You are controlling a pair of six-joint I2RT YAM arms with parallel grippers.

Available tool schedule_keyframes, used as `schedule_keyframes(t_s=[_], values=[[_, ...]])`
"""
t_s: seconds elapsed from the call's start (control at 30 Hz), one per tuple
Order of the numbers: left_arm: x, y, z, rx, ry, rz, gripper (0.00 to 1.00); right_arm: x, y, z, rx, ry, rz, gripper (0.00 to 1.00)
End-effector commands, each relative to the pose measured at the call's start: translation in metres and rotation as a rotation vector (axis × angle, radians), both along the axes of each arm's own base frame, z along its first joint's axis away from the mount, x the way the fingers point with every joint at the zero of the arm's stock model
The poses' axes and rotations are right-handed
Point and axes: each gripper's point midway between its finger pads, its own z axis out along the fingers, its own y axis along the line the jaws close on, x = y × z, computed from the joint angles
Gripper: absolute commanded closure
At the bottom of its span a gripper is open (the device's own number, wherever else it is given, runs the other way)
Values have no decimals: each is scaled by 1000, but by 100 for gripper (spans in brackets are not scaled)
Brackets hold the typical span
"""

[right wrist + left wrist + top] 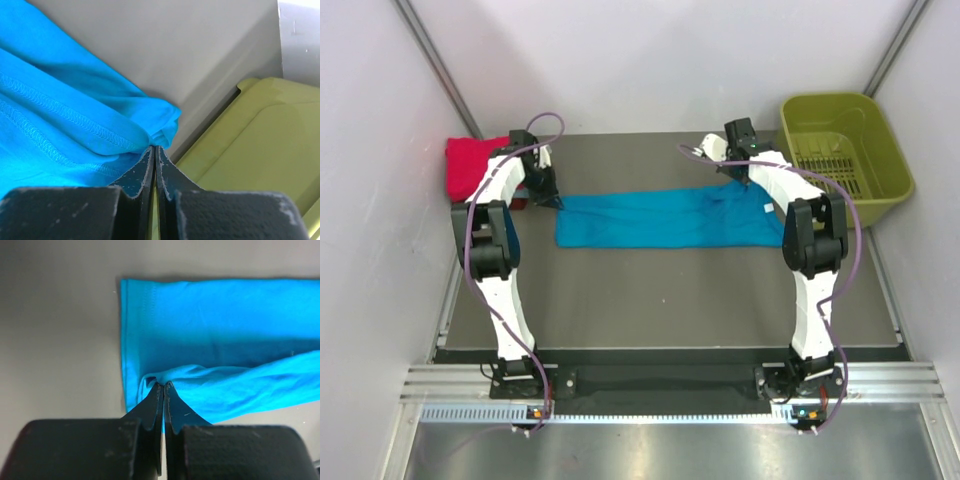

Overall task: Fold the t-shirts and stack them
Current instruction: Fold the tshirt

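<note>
A bright teal-blue t-shirt [665, 220] lies stretched as a long band across the dark table. My left gripper [553, 200] is shut on its far left corner; in the left wrist view the cloth [220, 340] bunches at the closed fingertips [163, 385]. My right gripper [747, 182] is shut on the far right end, where a fold of teal-blue fabric [75, 110] gathers at the closed tips [154, 148]. A folded red t-shirt [468, 165] sits at the table's far left, behind the left arm.
An olive-green plastic basket [845, 150] stands at the far right corner, close beside the right gripper; its rim [260, 150] fills the lower right of the right wrist view. White walls enclose the table on three sides.
</note>
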Motion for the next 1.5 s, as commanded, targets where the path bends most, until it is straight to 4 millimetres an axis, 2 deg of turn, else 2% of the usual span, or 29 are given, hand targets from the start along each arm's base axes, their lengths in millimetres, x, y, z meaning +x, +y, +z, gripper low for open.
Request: schedule_keyframes(t_s=[0.0, 0.17, 0.43, 0.47, 0.5, 0.53, 0.57, 0.6, 0.63, 0.67, 0.7, 0.8, 0.9, 0.93, 0.97, 1.03, 1.07, 1.1, 1.13, 1.17, 1.23, 1.3, 1.47], values=[[14, 11, 11, 33, -56, 33, 100, 23, -6, 30, 14, -117, -55, 100], [18, 14, 10, 47, -60, 37, 100, 25, -9, 32, 9, -134, -70, 100], [19, 21, -5, 83, -37, 46, 100, 29, -11, 20, 1, -133, -102, 100], [22, 19, -3, 79, -46, 44, 96, 29, -13, 21, -9, -140, -116, 97], [23, 18, 1, 81, -59, 42, 81, 29, -13, 21, -10, -142, -123, 91], [26, 19, 6, 88, -74, 41, 75, 29, -14, 25, -7, -150, -131, 83], [27, 22, 13, 101, -90, 42, 71, 29, -14, 29, -1, -160, -138, 71], [27, 23, 19, 113, -105, 42, 67, 27, -13, 43, 25, -187, -152, 68], [29, 25, 40, 122, -149, 47, 63, 26, -13, 52, 41, -204, -161, 66], [29, 25, 50, 123, -171, 45, 61, 24, -9, 59, 68, -210, -156, 62], [27, 22, 70, 106, -214, 38, 60, 19, -8, 76, 107, -237, -168, 61], [22, 6, 94, 30, -267, 15, 59, 4, 6, 87, 208, -221, -147, 59], [11, -22, 95, -71, -252, -42, 57, -16, 24, 62, 298, -90, -120, 60], [2, -35, 85, -88, -217, -71, 57, -27, 28, 49, 312, -18, -121, 60], [-2, -43, 80, -107, -201, -94, 57, -34, 42, 31, 378, 65, -104, 60], [-15, -60, 59, -138, -133, -128, 57, -53, 51, 7, 422, 192, -123, 61], [-21, -73, 52, -159, -103, -150, 58, -60, 64, 0, 478, 251, -100, 62], [-25, -78, 43, -166, -77, -161, 58, -66, 69, -18, 505, 319, -129, 62], [-31, -87, 33, -171, -51, -177, 58, -73, 73, -24, 530, 363, -144, 63], [-35, -91, 27, -182, -27, -177, 58, -81, 85, -28, 583, 414, -124, 63], [-44, -101, 11, -220, 23, -196, 59, -91, 93, -38, 590, 461, -121, 63], [-47, -102, -6, -217, 65, -191, 59, -95, 98, -43, 585, 482, -106, 64], [-49, -99, -30, -198, 115, -187, 60, -93, 98, -44, 583, 476, -110, 65]])
